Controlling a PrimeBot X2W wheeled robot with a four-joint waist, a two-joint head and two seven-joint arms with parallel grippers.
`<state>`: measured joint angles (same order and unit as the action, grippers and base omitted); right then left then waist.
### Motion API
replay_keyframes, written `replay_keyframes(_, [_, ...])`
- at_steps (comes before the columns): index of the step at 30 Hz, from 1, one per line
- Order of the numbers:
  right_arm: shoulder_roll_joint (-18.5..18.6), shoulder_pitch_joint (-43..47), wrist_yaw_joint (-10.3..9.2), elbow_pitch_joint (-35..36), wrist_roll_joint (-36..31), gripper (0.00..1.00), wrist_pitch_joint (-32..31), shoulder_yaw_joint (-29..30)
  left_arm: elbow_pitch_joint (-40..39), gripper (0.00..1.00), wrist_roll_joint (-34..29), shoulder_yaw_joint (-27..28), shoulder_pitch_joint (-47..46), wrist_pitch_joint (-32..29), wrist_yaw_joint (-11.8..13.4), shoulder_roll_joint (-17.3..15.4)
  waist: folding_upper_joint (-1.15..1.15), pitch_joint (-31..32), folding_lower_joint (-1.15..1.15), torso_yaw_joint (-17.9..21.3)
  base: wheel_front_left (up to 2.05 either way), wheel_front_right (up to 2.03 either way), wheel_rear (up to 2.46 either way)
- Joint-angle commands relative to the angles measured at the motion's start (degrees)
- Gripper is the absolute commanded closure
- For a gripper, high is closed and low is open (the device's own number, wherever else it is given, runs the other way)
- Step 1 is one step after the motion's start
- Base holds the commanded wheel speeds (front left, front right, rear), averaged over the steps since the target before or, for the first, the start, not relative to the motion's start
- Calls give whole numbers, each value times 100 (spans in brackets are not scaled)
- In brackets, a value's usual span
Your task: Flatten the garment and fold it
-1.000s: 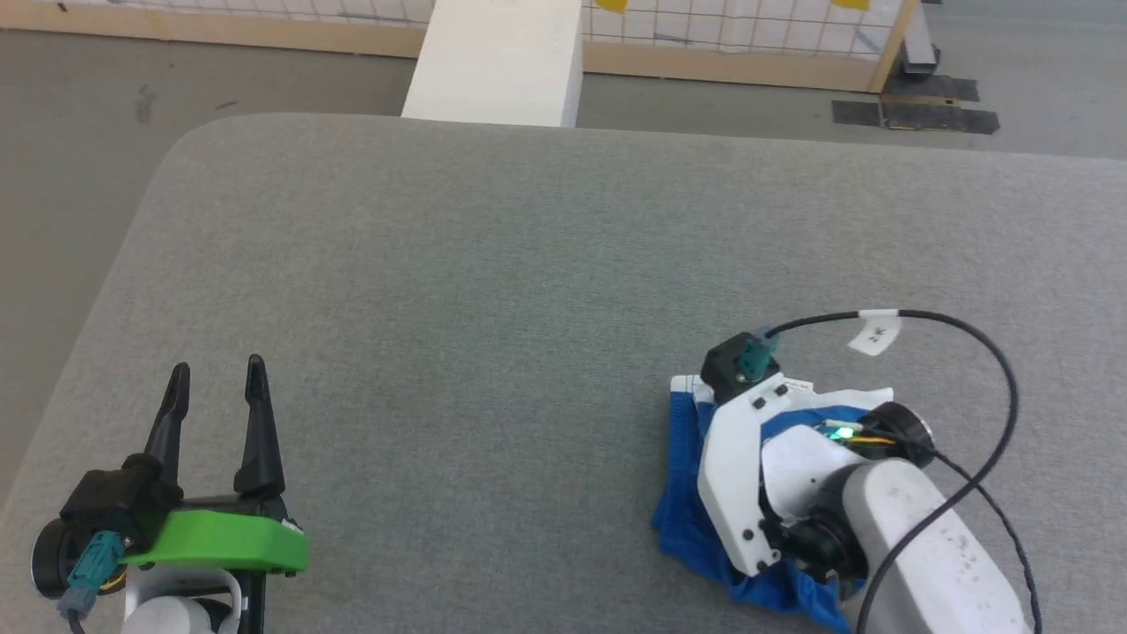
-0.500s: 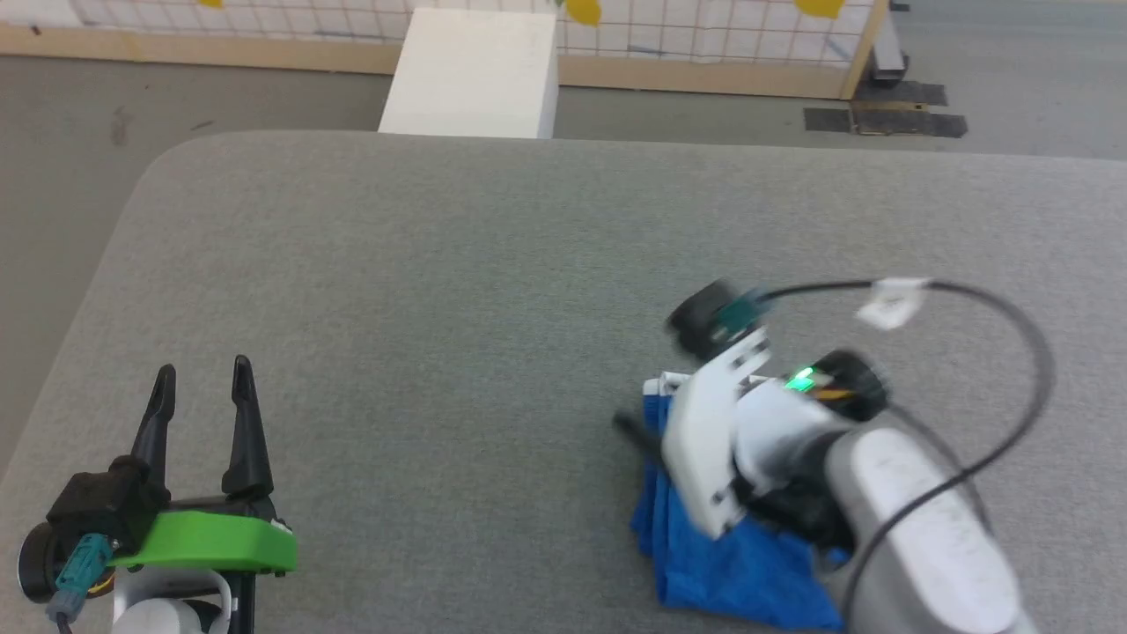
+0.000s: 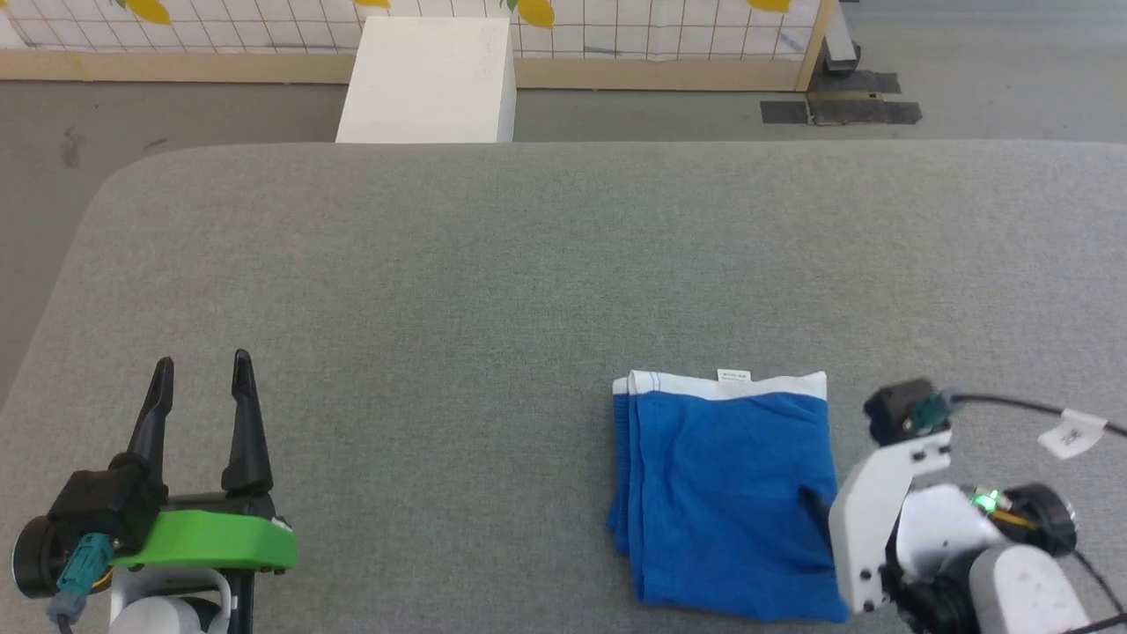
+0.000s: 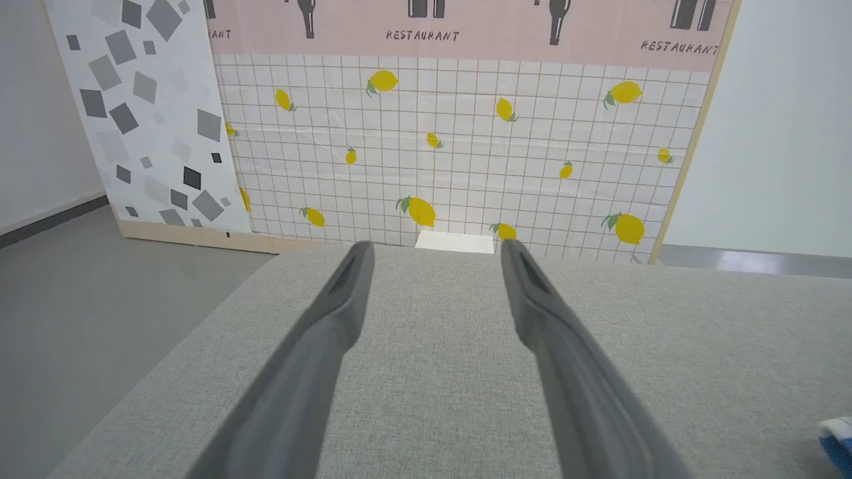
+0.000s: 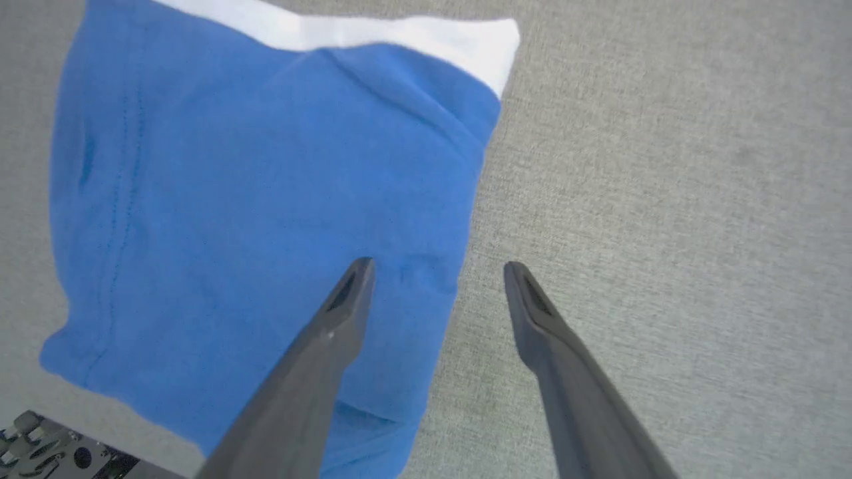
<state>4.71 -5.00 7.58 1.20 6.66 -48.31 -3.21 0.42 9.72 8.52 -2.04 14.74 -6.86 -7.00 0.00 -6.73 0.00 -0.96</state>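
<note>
The garment [image 3: 731, 493] lay folded in a tidy blue rectangle on the desk [image 3: 440, 264], on my right, with its waistband [image 3: 731, 385] at the far edge. My right tool [image 5: 436, 279] hung spread across its right edge, gripping nothing. The left tool [image 3: 202, 370] sat spread, well apart. I judged the fold not yet finished, so the right tool should close again and keep working at the cloth.

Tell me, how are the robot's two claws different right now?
The left gripper sits over bare grey table, far from the shorts. The right gripper is right at the shorts' edge, with one finger over the blue cloth. The left gripper has a green mount behind its fingers, and the right gripper has a white bracket. Both are open and hold nothing.
</note>
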Motion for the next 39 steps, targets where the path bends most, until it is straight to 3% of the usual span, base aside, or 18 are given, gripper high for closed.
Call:
replay_keyframes(1, [-46,61,-9,-63,-9,0,81,-46,-23,0,-16,16,78,26,-26,24,0,-36,0,-14,0,0,0])
replay_keyframes(11, [20,-103,-9,-1098,-287,0,601,-410,12,0,-15,20,15,26,-41,27,0,-134,0,-95,0,0,0])
replay_keyframes(12, [23,-141,-9,-1179,-283,4,633,-400,13,0,-15,29,16,26,-42,26,0,-136,0,-89,0,0,0])
replay_keyframes(13, [38,-185,-9,-1268,-276,69,671,-399,16,0,-17,41,20,26,-43,26,0,-134,0,-78,0,0,0])
replay_keyframes(14, [54,-222,-9,-1321,-262,92,703,-408,15,0,-19,53,27,26,-43,25,0,-138,0,-64,0,0,0])
replay_keyframes(15, [85,-270,-9,-1371,-232,100,741,-428,8,0,-19,70,36,26,-44,25,0,-148,0,-38,0,0,0])
replay_keyframes(21, [563,-588,-9,-1380,-27,100,671,-882,-128,0,15,175,110,26,-49,0,0,-294,0,400,0,0,0])
replay_keyframes(26, [1509,-1169,-9,-1155,209,100,284,-1601,-350,0,74,289,130,26,-53,-85,0,-593,0,1089,0,0,0])
replay_keyframes(32, [2376,-1948,-9,-1047,541,100,136,-2108,-654,0,94,381,78,26,-57,-280,0,-1055,0,1903,0,0,0])
replay_keyframes(39, [2866,-2620,-9,-1373,522,100,321,-2183,-955,0,104,408,53,25,-60,-640,0,-1604,0,2496,0,0,0])
